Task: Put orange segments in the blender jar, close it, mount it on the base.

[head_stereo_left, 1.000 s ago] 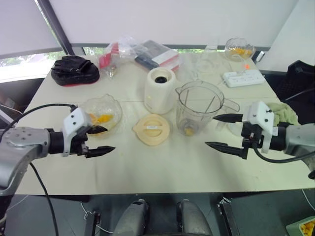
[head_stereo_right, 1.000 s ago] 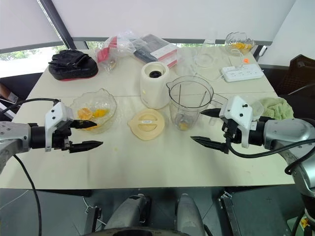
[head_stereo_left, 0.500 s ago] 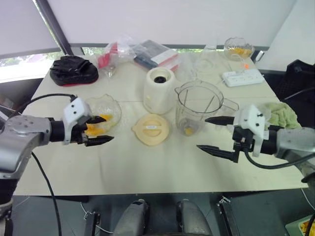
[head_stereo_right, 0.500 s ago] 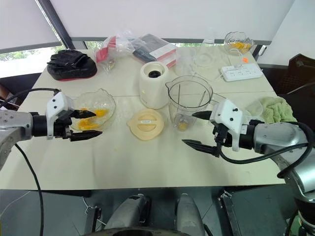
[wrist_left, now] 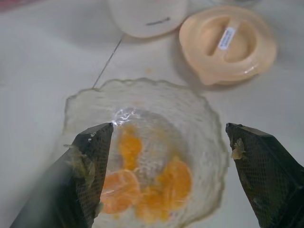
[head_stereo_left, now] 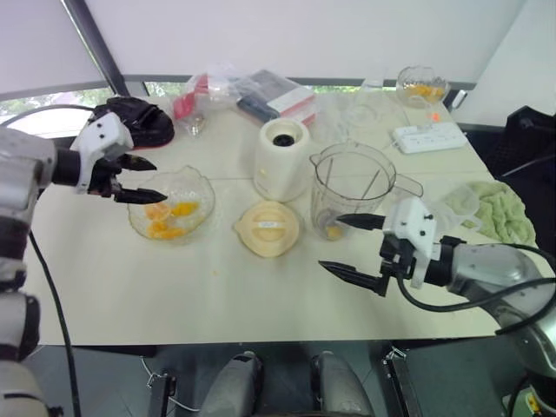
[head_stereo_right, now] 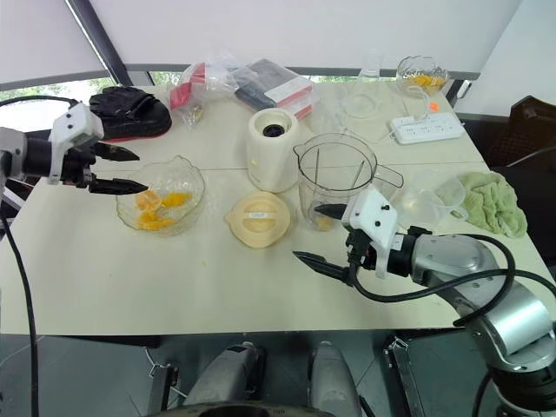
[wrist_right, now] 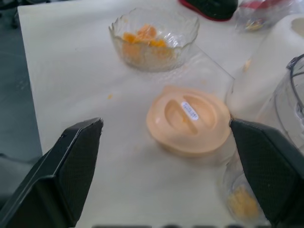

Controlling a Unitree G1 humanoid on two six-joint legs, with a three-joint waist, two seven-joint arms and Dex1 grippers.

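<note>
Left end effector (head_stereo_left: 160,181): fingers spread wide, nothing between them; upper left of the head view, hanging over the left rim of the glass bowl (head_stereo_left: 208,196).
Left fingers (wrist_left: 90,156): pale bits of pulp stick to the inner pads.
Orange segments (head_stereo_left: 167,219): several pieces in the bottom of the glass bowl, left of centre. In the left wrist view they lie below and between the two fingers, not touched.
Right end effector (head_stereo_left: 326,241): fingers wide apart, empty; lower right of centre, well above the worktop (head_stereo_left: 217,287). Its fingertips point toward the frame's left.
Blender jar (head_stereo_left: 352,187): upright and uncovered, just right of centre, directly behind the right end effector. The upper finger's tip overlaps the jar's lower wall; contact cannot be told.
Jar contents: one orange piece (head_stereo_left: 334,232) at the bottom.
Lid (head_stereo_left: 267,228): peach-coloured, flat on the worktop at centre, between bowl and jar, left of the right end effector and apart from it.
Base (head_stereo_left: 282,159): white, upright, behind the lid and just left of the jar.
Far edge: black pad (head_stereo_left: 130,117) upper left, power strip (head_stereo_left: 429,135) upper right.
</note>
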